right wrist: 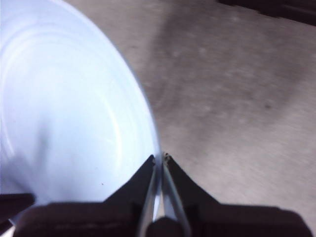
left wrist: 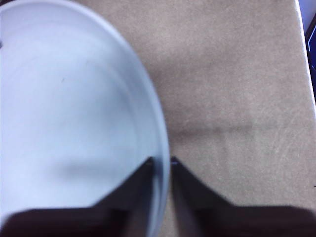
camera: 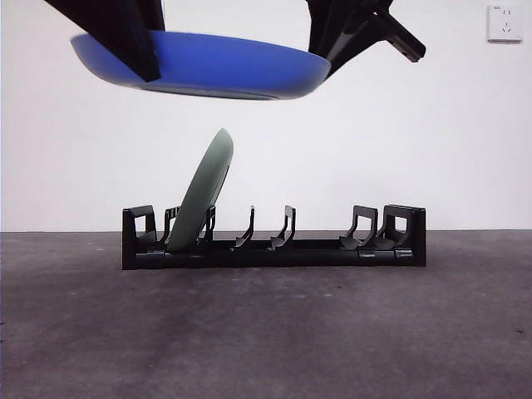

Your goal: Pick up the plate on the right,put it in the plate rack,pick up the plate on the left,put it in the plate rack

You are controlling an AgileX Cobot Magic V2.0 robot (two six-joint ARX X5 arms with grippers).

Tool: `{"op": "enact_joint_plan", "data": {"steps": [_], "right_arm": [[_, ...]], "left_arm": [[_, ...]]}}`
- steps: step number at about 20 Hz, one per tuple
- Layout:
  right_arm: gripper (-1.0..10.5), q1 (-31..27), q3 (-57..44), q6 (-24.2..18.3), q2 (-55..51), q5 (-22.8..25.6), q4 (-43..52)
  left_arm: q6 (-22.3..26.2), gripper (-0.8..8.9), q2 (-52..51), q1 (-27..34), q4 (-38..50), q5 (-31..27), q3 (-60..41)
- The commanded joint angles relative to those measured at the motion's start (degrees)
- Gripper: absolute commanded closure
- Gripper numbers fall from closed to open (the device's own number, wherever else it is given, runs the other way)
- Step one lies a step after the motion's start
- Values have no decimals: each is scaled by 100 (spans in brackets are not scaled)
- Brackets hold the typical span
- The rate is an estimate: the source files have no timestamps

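Note:
A blue plate [camera: 216, 62] hangs nearly level high above the table, with a dark arm at each of its ends in the front view. My left gripper [left wrist: 161, 162] is shut on the rim of this plate [left wrist: 74, 113]. My right gripper [right wrist: 160, 157] is shut tight on the rim of the same plate [right wrist: 69, 113] at another spot. Below, the black plate rack [camera: 332, 249] stands on the table. A pale green plate [camera: 204, 191] leans on edge between the prongs near one end of the rack.
The rack's other slots stand free along its length. The dark table [camera: 266, 332] stretches bare in front of the rack. A white wall with a socket [camera: 504, 22] is behind.

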Motion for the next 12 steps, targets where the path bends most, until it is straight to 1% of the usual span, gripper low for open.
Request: {"op": "enact_joint_plan", "data": {"steps": [1, 4, 6, 7, 8, 9, 11, 12], "right_arm": [[963, 0, 39, -15, -20, -2, 22], [962, 0, 39, -17, -20, 2, 2], [958, 0, 39, -24, -20, -2, 33], [957, 0, 39, -35, -20, -2, 31], [932, 0, 42, -50, -20, 0, 31], [883, 0, 44, -72, -22, 0, 35], [728, -11, 76, -136, -68, 7, 87], [681, -42, 107, -151, -131, 17, 138]], "left_arm": [[-76, 822, 26, -28, -24, -2, 0], [-76, 822, 26, -28, -22, 22, 0], [-127, 822, 26, -28, -15, 240, 0], [-225, 822, 26, -28, 13, 348, 0], [-258, 822, 26, -28, 28, 474, 0], [-275, 822, 26, -28, 59, 592, 0], [-374, 822, 26, -28, 190, 767, 0], [-431, 822, 26, -26, 278, 909, 0]]}}
